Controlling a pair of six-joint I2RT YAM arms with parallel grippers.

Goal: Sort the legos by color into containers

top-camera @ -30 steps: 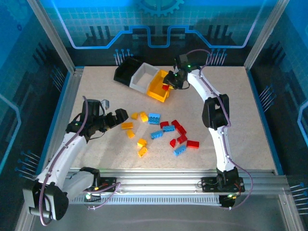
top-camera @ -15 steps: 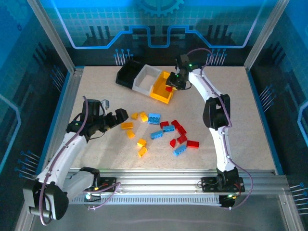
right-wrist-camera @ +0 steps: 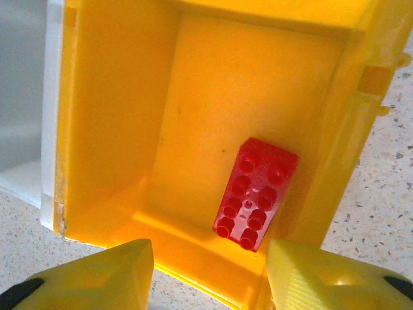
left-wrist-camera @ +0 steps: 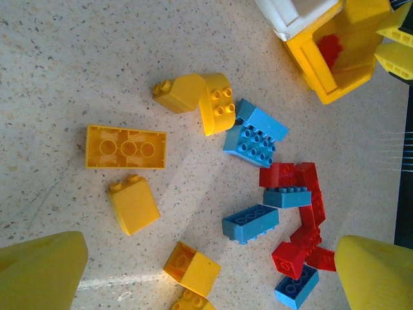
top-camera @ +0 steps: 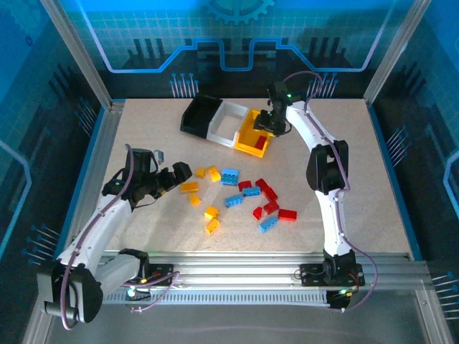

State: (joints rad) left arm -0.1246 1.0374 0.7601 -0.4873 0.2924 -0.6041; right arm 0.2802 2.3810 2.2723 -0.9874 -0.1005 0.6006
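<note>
The containers stand joined in a row at the back: black [top-camera: 196, 115], white [top-camera: 226, 123] and yellow-orange [top-camera: 249, 136]. My right gripper [top-camera: 270, 129] [right-wrist-camera: 210, 279] hovers open over the yellow-orange bin [right-wrist-camera: 110, 97]. A red lego [right-wrist-camera: 255, 192] [top-camera: 259, 142] lies loose on that bin's floor, clear of both fingers. Several yellow [top-camera: 189, 187], blue [top-camera: 229, 175] and red legos [top-camera: 287, 214] lie scattered mid-table. My left gripper [top-camera: 176, 175] [left-wrist-camera: 210, 284] stands wide open just left of the pile, above a yellow lego [left-wrist-camera: 192, 268], holding nothing.
Aluminium frame posts and blue walls ring the table. The row of bins lies slanted, its yellow-orange end [left-wrist-camera: 310, 61] nearest the pile. Bare tabletop [top-camera: 358, 158] stretches to the right of the legos and along the front.
My right gripper has opened and the red lego now lies in the yellow-orange bin. The bin row has shifted right and turned with the gripper. The left arm has barely moved.
</note>
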